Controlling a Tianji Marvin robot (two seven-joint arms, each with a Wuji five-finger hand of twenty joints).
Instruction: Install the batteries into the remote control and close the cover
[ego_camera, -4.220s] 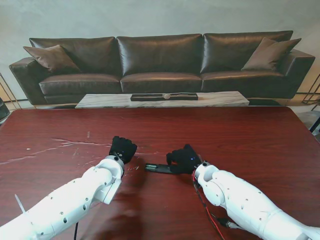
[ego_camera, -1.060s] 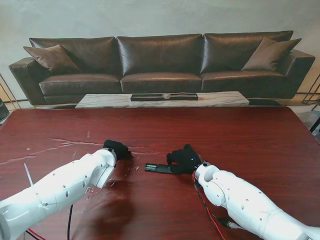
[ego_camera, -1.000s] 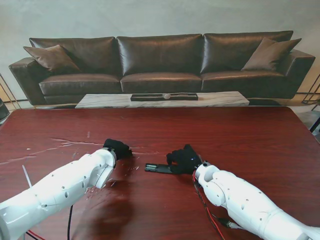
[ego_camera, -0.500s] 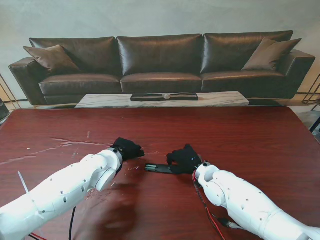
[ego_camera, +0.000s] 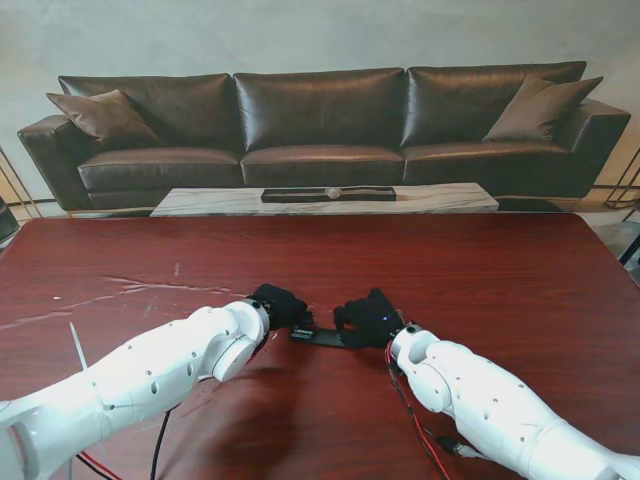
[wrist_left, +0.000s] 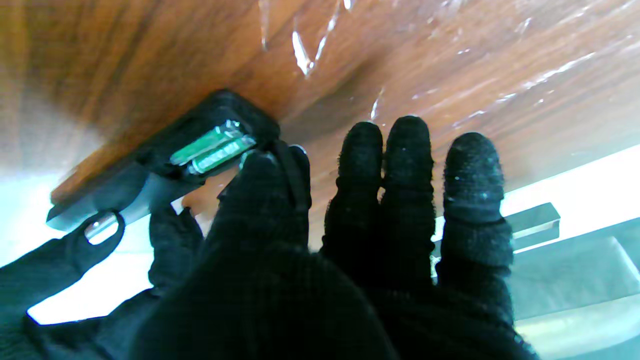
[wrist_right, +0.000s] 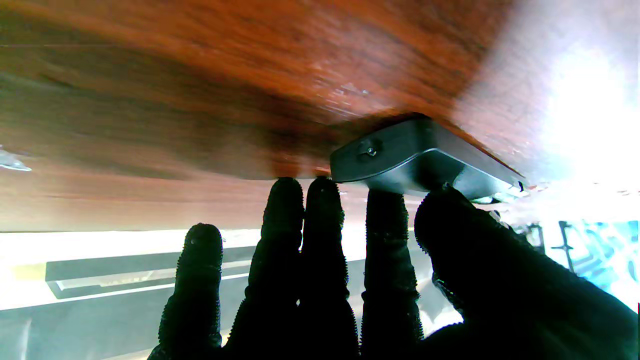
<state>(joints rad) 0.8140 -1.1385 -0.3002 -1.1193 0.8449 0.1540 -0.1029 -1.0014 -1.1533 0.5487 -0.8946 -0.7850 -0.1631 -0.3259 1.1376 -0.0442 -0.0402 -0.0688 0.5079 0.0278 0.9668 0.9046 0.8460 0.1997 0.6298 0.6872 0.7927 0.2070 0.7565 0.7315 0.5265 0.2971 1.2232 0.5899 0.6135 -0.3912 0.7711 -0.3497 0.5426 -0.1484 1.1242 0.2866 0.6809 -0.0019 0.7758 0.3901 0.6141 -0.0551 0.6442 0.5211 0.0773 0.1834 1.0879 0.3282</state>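
On the dark red table (ego_camera: 480, 270), between the two gloved hands, lies the black remote control (ego_camera: 322, 337), flat with its back up. Its battery bay is uncovered at the left end, where the left wrist view shows two green batteries (wrist_left: 212, 146) seated side by side. The cover is in the left hand. The remote looks light, stiff and smooth, so it would likely skid under a sideways push; the long edges seem the best place to pinch it, while the batteries are better pressed from above.

The right hand (ego_camera: 368, 318) holds the remote's right end, thumb on one side and fingers (wrist_right: 387, 235) against the other. The left hand (ego_camera: 280, 305) sits at the open bay, its thumb tip touching the batteries and the other fingers (wrist_left: 400, 165) straight and together, pinching the thin black cover between thumb and index finger. A dark sofa (ego_camera: 320, 125) stands beyond the table.
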